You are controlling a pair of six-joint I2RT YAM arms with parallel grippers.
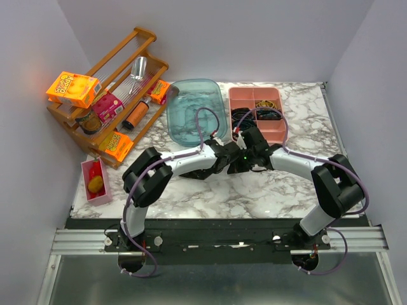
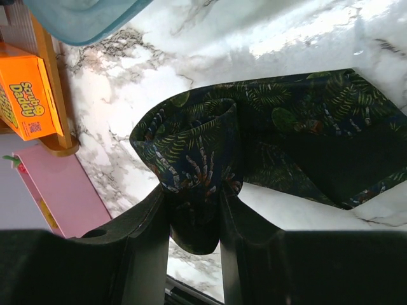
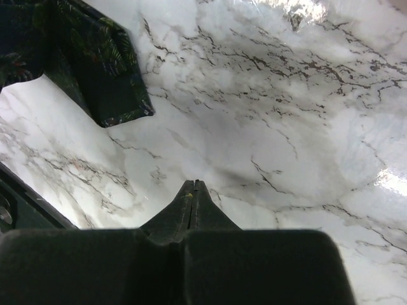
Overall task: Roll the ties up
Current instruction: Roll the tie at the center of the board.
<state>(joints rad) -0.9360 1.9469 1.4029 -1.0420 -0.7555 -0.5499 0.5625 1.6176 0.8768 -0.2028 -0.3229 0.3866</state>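
Observation:
A dark tie with a green leaf print lies on the marble, one end rolled into a loose coil. My left gripper is shut on that coil, with the fabric pinched between its two fingers. The flat remainder of the tie runs off to the right. In the right wrist view the same tie shows at the upper left, well away from my right gripper, which is shut on nothing just above bare marble. From above, both grippers meet mid-table and hide the tie.
A teal bin and a pink compartment tray stand behind the grippers, with dark bundles in the tray. A wooden rack with orange boxes stands at far left. A small pink box sits at the near left.

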